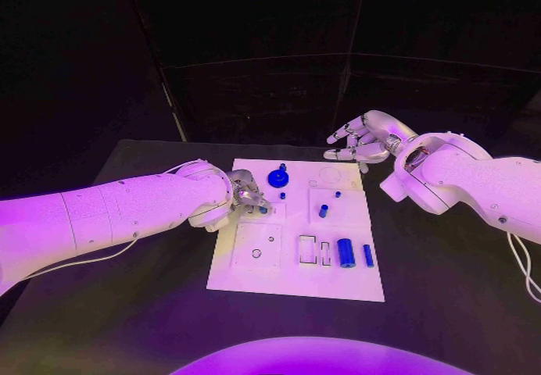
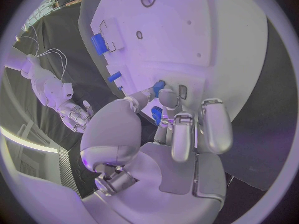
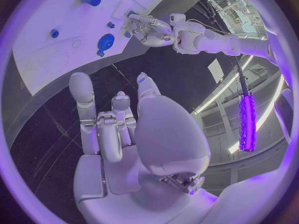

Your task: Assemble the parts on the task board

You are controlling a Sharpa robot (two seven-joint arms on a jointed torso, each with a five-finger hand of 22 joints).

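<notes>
The left hand (image 1: 242, 197) pinches a small blue part (image 2: 157, 115) over the board (image 1: 254, 273), insertion pending alignment; the right hand (image 1: 363, 139) hovers spread, holding nothing.

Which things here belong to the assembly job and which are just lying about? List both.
Job:
- task board
- blue gear
- blue cylinder
- thin blue bar
- small blue peg
- left hand, pinching a small blue part in its fingers
- right hand, open beyond the board

Lying about:
- black table
- white cable under the left arm
</notes>
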